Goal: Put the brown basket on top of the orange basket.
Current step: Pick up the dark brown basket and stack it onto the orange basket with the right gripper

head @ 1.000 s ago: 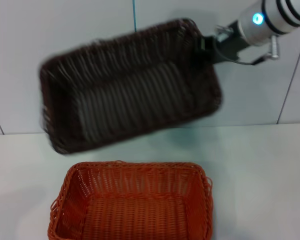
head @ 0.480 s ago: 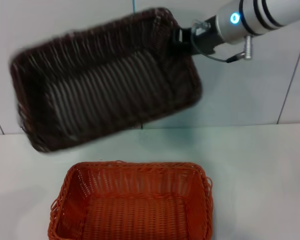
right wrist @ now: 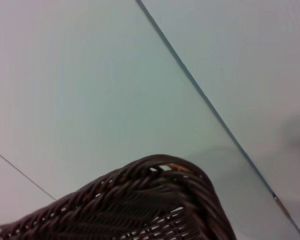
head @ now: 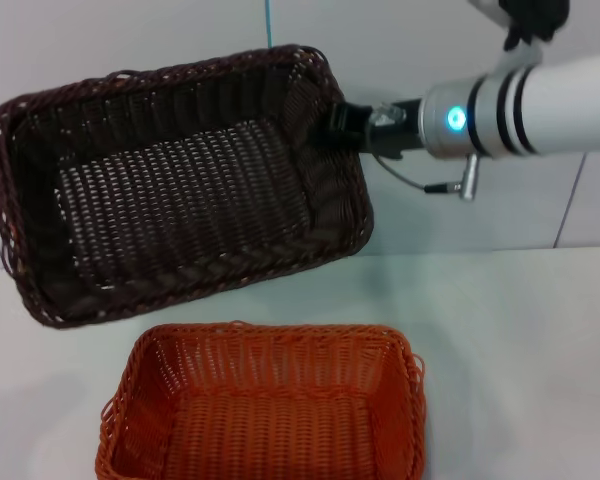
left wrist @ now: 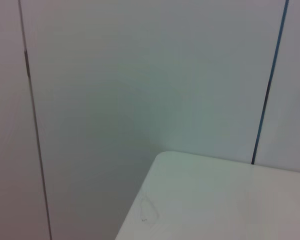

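Observation:
The brown basket [head: 180,185] hangs in the air, tilted so its open side faces me, above and behind the orange basket [head: 265,415]. My right gripper [head: 342,127] is shut on the brown basket's right short rim, with the white arm reaching in from the right. A corner of the brown basket's braided rim [right wrist: 155,200] fills the lower part of the right wrist view. The orange basket sits upright on the white table at the front, open side up. My left gripper is out of view.
The white table [head: 520,350] stretches to the right of the orange basket. A pale panelled wall [head: 480,40] stands behind. In the left wrist view only a rounded table corner [left wrist: 200,200] and wall show.
The right arm has swung the brown basket left and slightly down, and the basket now hangs steadier over the orange basket's far side.

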